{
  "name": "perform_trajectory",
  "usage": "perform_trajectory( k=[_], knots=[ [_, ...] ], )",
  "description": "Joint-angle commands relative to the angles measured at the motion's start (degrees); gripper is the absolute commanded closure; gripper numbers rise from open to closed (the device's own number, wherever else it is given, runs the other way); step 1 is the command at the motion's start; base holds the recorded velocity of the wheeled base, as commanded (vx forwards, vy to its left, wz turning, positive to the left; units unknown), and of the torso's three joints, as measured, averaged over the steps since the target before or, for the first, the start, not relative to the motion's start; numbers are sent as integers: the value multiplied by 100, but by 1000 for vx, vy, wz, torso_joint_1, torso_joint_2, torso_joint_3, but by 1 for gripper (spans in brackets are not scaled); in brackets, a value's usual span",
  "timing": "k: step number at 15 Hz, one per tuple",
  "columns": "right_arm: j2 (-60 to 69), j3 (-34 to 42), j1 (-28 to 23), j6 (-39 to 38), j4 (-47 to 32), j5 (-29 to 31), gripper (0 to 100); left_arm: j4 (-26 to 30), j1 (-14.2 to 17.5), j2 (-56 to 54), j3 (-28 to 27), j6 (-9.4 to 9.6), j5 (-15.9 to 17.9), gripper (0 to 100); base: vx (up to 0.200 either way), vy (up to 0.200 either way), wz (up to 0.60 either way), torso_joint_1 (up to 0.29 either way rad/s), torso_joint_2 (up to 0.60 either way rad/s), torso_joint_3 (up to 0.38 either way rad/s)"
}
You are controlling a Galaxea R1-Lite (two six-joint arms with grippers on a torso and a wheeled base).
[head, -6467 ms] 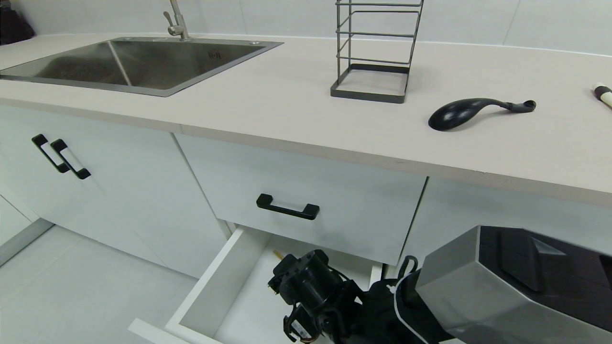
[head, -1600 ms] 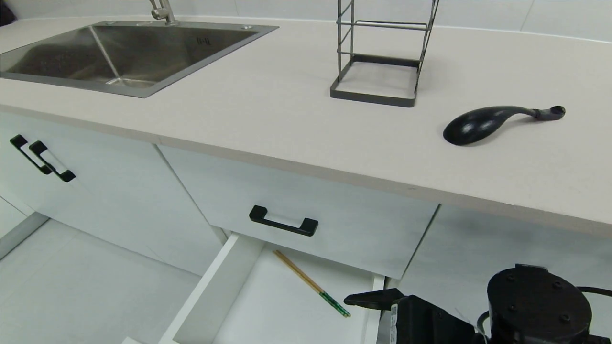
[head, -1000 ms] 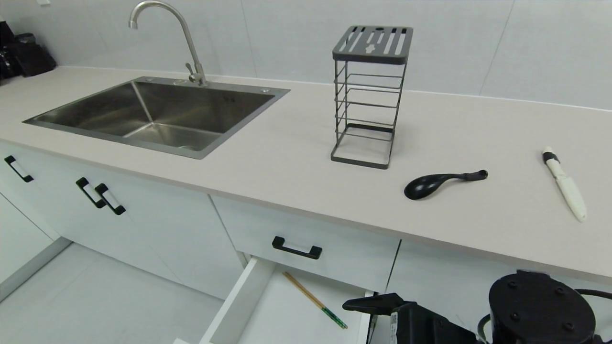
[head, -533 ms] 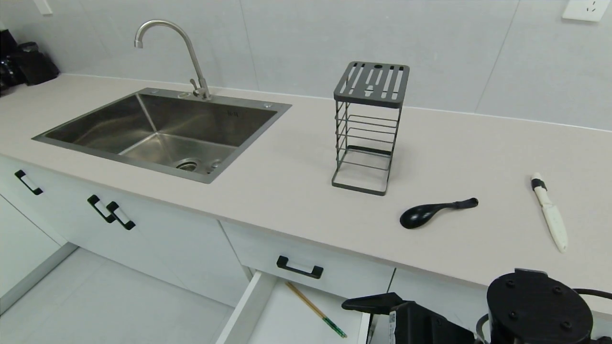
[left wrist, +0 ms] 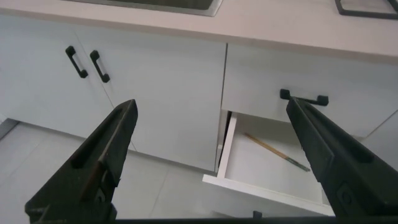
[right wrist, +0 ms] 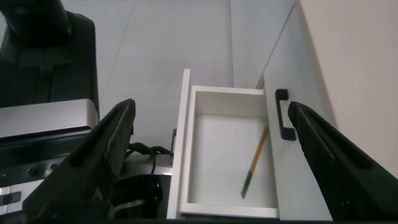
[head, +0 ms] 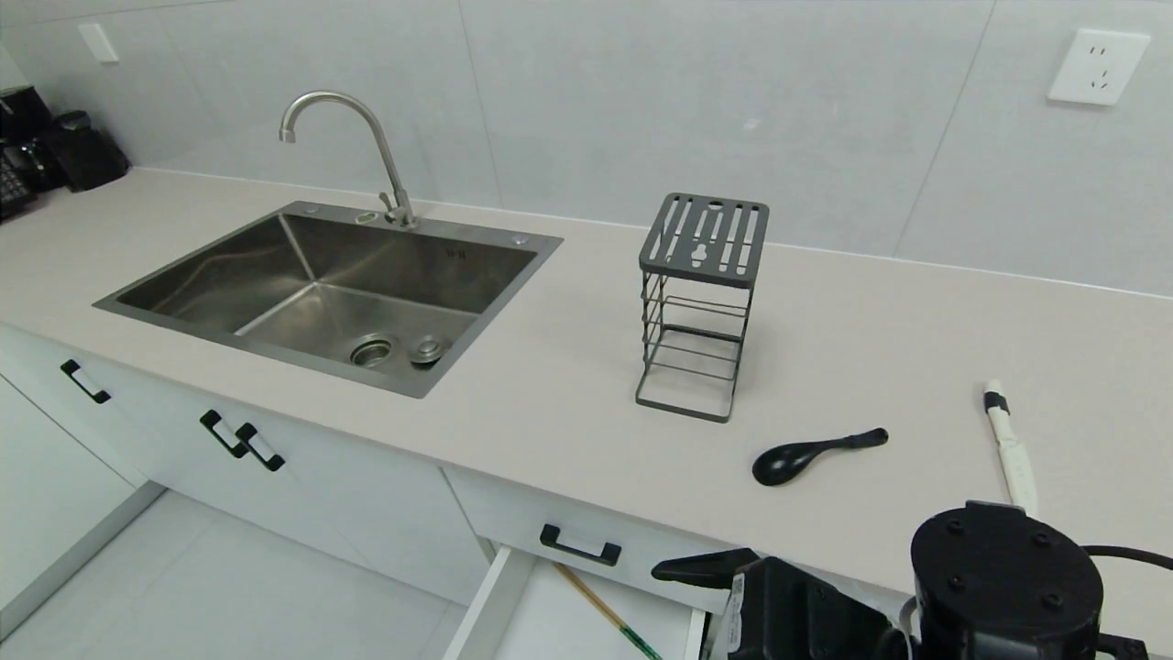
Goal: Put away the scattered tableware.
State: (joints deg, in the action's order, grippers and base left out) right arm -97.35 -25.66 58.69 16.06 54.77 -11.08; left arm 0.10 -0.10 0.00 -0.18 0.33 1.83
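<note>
Mid-task entry: chopsticks (right wrist: 255, 163) in the open drawer (right wrist: 217, 155), black spoon (head: 811, 456) and white knife (head: 1008, 449) near the countertop's (head: 550, 403) front edge, right end; I hold left gripper (left wrist: 210, 109) and right gripper (right wrist: 211, 107) spread, empty; next, likely, lift the spoon.

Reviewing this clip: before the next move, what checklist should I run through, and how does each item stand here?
1. Drawer open for tableware: ok; chopsticks lie inside.
2. Left tool open and empty: ok.
3. Right tool open and empty: ok.
4. Spoon free to grasp: ok; it lies alone on the counter, apart from rack and knife.
5. Counter tidied: not ok; spoon and knife lie out.
6. Spoon within arm's reach: cannot tell.
</note>
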Motion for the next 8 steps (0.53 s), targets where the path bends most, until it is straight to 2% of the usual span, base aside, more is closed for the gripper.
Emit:
perform_trajectory(
  k=[1, 3, 6, 8],
  knots=[
    [-135, -115, -85, -6, -2, -17, 0, -1, 1, 0, 1, 2, 2, 0, 0, 0, 0, 305, -579, -286],
    [-302, -290, -182, -6, -81, -61, 0, -1, 1, 0, 1, 2, 2, 0, 0, 0, 0, 303, -586, -283],
    [-495, -791, -411, 12, -652, -210, 0, -1, 1, 0, 1, 2, 2, 0, 0, 0, 0, 284, -554, -272],
    [-601, -835, -560, 20, -722, -254, 0, -1, 1, 0, 1, 2, 2, 0, 0, 0, 0, 71, -146, -66]
  ],
)
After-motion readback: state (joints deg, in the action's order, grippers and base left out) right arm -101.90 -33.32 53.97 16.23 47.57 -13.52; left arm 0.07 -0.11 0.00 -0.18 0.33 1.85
